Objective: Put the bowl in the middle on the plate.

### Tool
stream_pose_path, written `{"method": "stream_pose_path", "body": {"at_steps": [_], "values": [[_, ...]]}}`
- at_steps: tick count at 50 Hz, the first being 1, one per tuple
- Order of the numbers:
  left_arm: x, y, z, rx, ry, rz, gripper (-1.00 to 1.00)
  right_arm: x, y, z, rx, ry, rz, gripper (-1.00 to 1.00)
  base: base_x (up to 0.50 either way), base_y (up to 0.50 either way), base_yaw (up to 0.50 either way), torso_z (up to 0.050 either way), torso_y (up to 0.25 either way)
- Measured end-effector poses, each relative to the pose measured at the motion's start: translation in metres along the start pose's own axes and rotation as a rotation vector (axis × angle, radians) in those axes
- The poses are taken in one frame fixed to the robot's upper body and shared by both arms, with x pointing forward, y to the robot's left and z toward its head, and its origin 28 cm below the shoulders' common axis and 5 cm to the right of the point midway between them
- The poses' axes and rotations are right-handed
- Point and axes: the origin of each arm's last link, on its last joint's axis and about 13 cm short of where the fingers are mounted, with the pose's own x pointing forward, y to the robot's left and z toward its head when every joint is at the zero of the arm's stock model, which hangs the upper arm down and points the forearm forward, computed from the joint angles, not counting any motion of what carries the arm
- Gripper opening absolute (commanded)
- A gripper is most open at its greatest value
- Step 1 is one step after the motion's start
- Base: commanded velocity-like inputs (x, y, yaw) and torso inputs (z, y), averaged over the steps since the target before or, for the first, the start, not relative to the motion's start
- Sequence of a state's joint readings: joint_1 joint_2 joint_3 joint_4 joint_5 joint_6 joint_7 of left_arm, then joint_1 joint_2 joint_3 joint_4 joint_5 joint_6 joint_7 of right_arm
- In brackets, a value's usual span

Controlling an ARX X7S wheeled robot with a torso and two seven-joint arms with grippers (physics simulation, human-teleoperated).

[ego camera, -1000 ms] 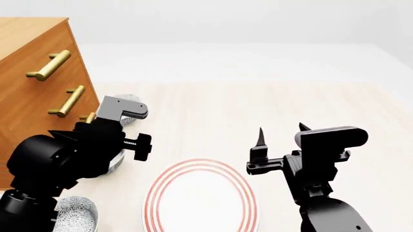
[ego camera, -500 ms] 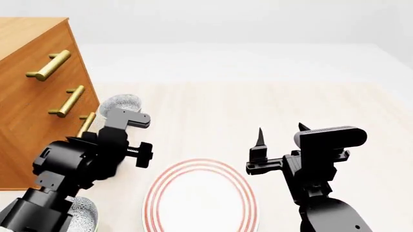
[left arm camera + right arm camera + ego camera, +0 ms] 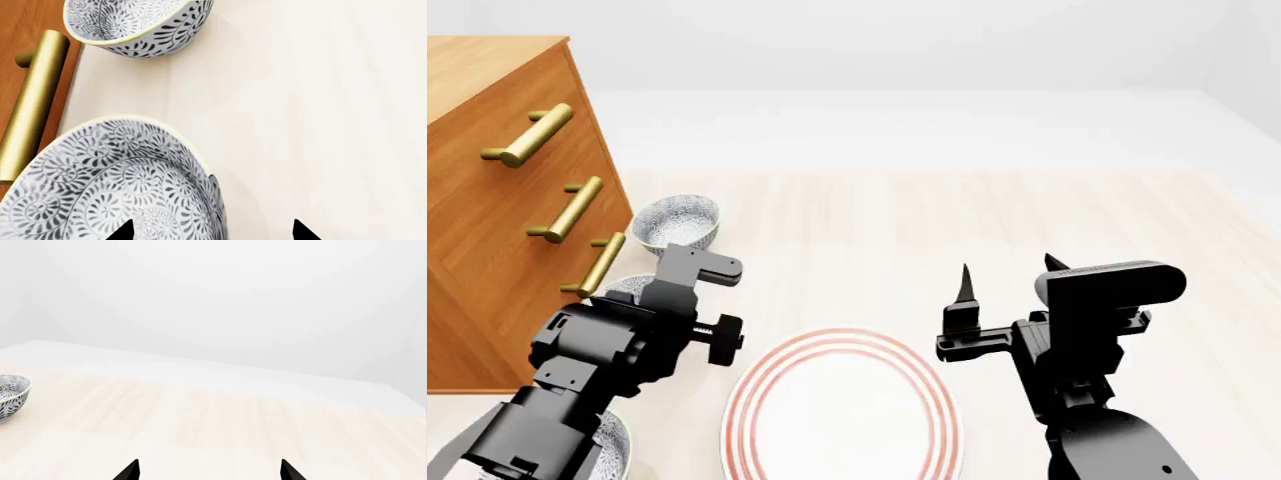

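Three patterned bowls stand in a row along the dresser front. The middle bowl (image 3: 113,185) fills the near part of the left wrist view; in the head view only a sliver of this bowl (image 3: 625,286) shows behind my left arm (image 3: 627,340). My left gripper (image 3: 213,232) is open and straddles the bowl's rim, one fingertip (image 3: 123,231) over the inside, the other (image 3: 303,232) over the table outside. The red-ringed plate (image 3: 843,410) lies on the table between my arms. My right gripper (image 3: 1009,272) hangs open and empty above the table, right of the plate.
A wooden dresser (image 3: 494,200) with brass handles (image 3: 33,105) stands close beside the bowls on the left. The far bowl (image 3: 677,222) sits beyond the middle one, and the near bowl (image 3: 618,447) peeks out under my left arm. The right wrist view shows a bowl (image 3: 12,394) at its edge.
My left arm has drawn back toward me and lowered, uncovering the far bowl. The right arm has not moved.
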State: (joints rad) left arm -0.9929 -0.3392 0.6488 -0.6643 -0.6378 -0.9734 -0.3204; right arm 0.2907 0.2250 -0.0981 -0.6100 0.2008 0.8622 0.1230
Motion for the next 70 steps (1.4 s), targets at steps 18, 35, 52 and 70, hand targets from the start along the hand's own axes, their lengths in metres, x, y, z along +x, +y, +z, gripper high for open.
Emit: {"method": "stream_pose_path", "body": {"at_steps": [18, 35, 52, 70], "values": [[0.006, -0.002, -0.004, 0.018, 0.006, 0.014, -1.0, 0.0, 0.0, 0.0, -0.001, 0.0, -0.001, 1.0, 0.0, 0.0, 0.0, 0.0, 0.0], [-0.003, -0.001, -0.005, 0.046, -0.032, 0.02, -1.0, 0.0, 0.0, 0.0, 0.0, -0.002, -0.003, 1.0, 0.0, 0.0, 0.0, 0.0, 0.0], [-0.037, 0.001, 0.006, 0.082, -0.225, -0.001, -1.0, 0.0, -0.001, 0.001, 0.004, -0.004, -0.004, 1.0, 0.0, 0.0, 0.0, 0.0, 0.0], [-0.084, -0.008, 0.002, 0.315, -0.481, -0.064, -1.0, -0.001, -0.002, 0.002, 0.01, -0.006, -0.012, 1.0, 0.0, 0.0, 0.0, 0.0, 0.0]]}}
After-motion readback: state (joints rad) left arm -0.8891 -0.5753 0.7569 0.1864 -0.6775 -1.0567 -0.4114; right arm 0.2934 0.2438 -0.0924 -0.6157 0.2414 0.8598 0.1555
